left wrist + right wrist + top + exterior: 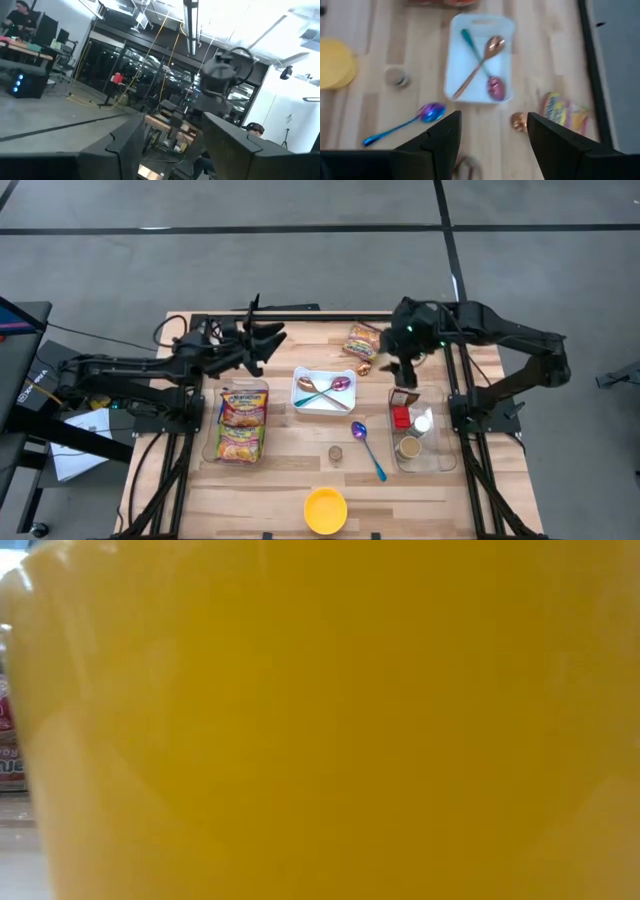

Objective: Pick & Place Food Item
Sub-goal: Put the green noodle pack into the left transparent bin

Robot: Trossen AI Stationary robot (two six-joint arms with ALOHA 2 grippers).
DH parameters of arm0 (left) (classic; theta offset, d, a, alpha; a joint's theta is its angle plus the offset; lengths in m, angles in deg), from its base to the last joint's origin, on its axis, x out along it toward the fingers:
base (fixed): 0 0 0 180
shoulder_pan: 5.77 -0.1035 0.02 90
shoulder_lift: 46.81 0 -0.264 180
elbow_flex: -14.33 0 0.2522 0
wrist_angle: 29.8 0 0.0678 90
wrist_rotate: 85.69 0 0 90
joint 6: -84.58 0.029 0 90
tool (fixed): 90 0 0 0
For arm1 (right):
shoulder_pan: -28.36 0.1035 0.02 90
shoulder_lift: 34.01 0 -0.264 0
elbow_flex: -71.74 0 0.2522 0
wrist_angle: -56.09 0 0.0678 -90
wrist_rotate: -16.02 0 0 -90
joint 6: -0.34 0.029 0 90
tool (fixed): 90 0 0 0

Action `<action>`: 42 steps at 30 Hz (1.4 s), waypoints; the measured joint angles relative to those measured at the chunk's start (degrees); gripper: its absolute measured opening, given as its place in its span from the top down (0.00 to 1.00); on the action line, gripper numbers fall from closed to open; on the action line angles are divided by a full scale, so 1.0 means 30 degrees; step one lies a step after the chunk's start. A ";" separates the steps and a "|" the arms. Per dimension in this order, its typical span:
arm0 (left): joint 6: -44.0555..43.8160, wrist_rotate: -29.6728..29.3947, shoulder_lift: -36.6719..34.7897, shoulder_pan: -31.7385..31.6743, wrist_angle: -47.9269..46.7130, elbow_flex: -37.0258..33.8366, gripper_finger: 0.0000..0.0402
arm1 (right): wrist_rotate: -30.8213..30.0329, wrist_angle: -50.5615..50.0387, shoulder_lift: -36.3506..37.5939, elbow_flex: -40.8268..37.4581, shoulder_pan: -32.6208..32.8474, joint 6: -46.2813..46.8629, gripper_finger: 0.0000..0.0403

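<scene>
dark fingers of the right gripper (492, 145) stand apart, holding nothing, above centre-right of the high view. just below them lies a small round brown item (518, 121), beside the orange snack packet (362, 340). left of that, a white tray (300, 402) holds two crossed spoons (480, 65). the left gripper (262, 338), upper left of centre, is parted and empty.

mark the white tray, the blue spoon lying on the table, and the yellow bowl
white tray (305, 402): high view, bare floor near its left rim.
blue spoon (369, 453): high view, middle of the handle.
yellow bowl (325, 510): high view, centre of the bowl.
</scene>
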 joint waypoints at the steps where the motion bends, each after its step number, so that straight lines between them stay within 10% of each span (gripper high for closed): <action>1: 0.0031 -0.0010 -0.0046 0.0000 0.0040 0.0030 0.52 | 0.0003 0.0246 -0.0117 0.0007 -0.0311 -0.0073 0.46; 42: 0.1458 -0.1128 -0.3819 0.0036 -0.4859 0.0038 0.53 | 0.2133 0.6204 -1.1592 -0.2681 -1.0560 -0.4498 0.46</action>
